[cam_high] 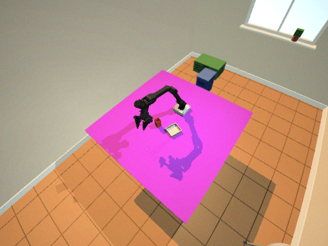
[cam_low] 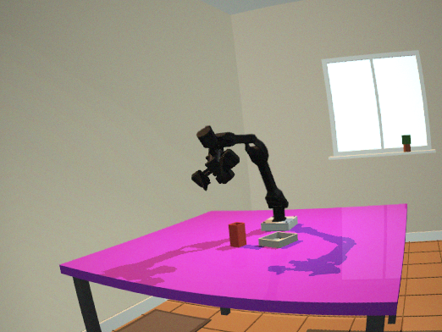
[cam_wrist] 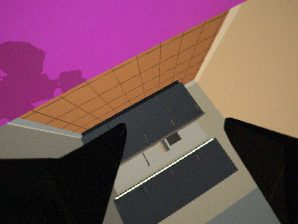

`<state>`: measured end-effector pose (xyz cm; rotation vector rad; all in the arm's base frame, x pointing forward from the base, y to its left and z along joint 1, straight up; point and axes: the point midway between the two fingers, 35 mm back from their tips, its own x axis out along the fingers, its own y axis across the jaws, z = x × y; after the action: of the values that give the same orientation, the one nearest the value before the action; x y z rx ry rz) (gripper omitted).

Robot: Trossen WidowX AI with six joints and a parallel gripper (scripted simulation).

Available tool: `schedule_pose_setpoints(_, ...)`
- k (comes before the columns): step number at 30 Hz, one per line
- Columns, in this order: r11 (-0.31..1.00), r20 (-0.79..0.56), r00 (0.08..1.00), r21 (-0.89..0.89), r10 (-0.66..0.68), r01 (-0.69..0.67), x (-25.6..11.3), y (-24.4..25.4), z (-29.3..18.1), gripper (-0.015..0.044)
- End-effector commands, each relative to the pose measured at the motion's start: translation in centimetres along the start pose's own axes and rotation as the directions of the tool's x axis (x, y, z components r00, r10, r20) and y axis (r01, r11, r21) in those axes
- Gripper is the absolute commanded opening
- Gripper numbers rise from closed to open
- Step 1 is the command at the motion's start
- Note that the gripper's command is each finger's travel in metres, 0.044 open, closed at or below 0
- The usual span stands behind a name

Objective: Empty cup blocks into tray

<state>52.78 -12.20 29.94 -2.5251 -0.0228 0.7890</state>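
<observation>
Magenta table carries red cup, shallow tray.

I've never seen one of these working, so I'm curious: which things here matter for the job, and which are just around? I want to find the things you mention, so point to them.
For the job:
- red cup (cam_high: 158, 122) (cam_low: 237, 235), upright
- shallow tray (cam_high: 169, 134) (cam_low: 271, 243)
- gripper (cam_high: 141, 128) (cam_wrist: 174, 125), open
- magenta table (cam_high: 207, 132) (cam_low: 203, 279)

Just around:
- potted plant (cam_high: 295, 38) (cam_low: 406, 143) on the windowsill
- green cabinet (cam_high: 210, 62)
- blue bin (cam_high: 205, 78)

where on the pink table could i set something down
Bare patches: the near stretch between the tray and the table's front edge, shadows only, and the stretch right of the tray. Crowded: around the red cup, tray and arm base.
</observation>
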Motion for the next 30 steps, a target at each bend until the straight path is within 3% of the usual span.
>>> schedule_pose_setpoints(1, 1.000, -0.001, 1.000, 0.006, 0.001, -0.001, 0.0, 0.0, 0.0, 0.0426)
schedule_pose_setpoints(15, 0.871, -0.065, 0.994, 0.489, 0.085, -0.042, -4.0, 0.4, 2.5, 0.0440)
schedule_pose_setpoints(30, 0.474, -0.138, 0.975, 0.879, 0.176, 0.038, -8.1, 1.6, 7.0, 0.0440)
